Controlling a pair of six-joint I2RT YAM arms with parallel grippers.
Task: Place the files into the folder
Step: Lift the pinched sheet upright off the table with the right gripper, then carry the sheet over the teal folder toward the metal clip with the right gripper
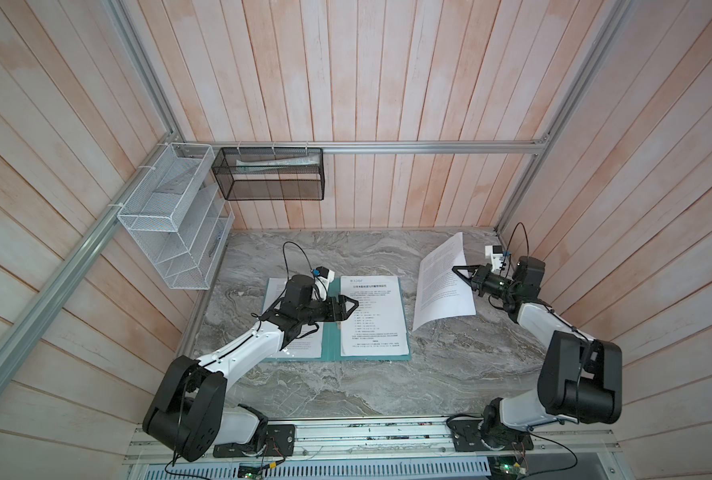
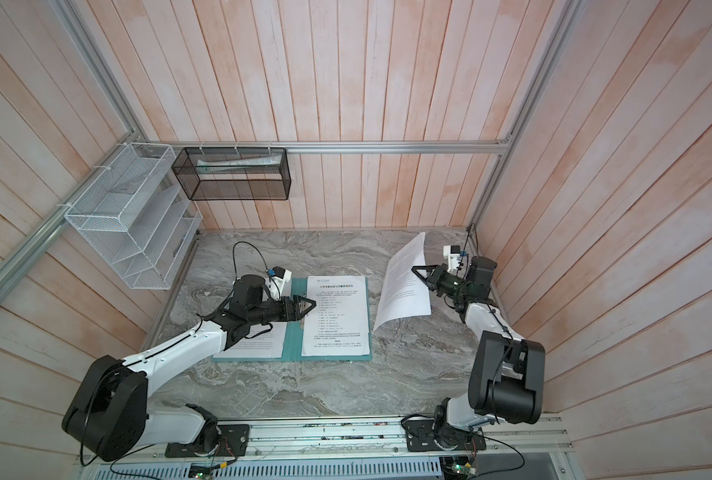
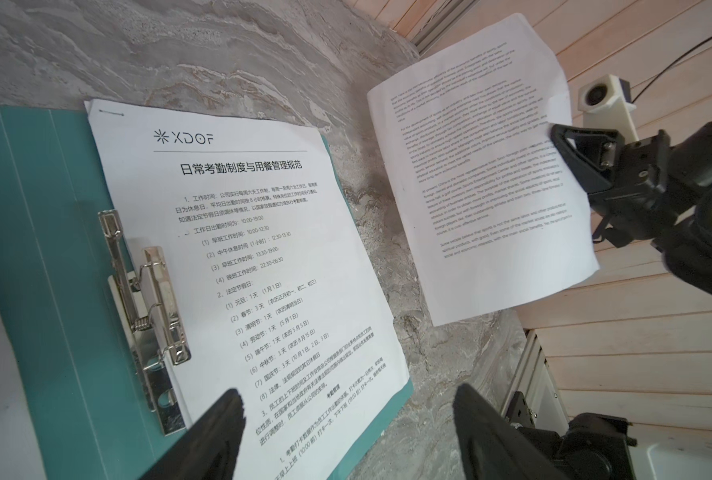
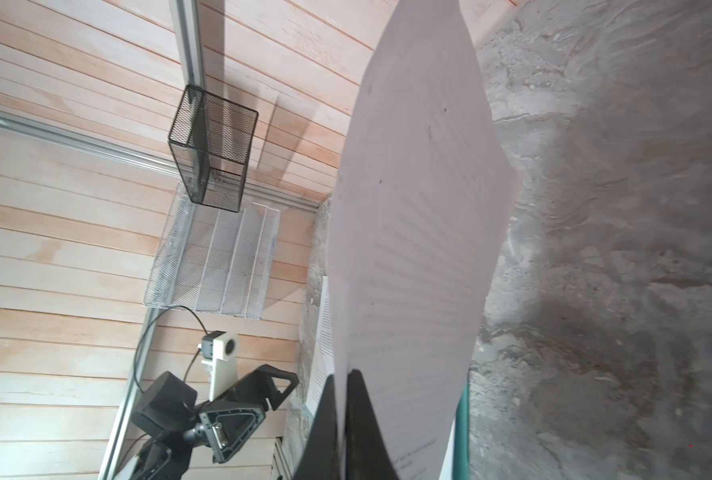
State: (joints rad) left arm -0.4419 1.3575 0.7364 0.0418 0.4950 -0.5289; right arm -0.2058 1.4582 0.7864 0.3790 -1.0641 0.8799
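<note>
Leftmost sheet [image 1: 306, 348] mostly beneath left arm [image 1: 242, 353]

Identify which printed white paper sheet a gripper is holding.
The white unheaded sheet pinched by the right gripper; the other sheets lie flat in the open teal folder.

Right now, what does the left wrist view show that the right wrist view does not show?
Only the left wrist view: the metal clip of the folder and the heading on the flat sheet lying on it. Only the right wrist view: the black mesh basket and the white wire rack. Both: the lifted sheet, pinched in the right arm's shut jaws, its print readable only in the left wrist view; also the marble table and some teal of the folder.
</note>
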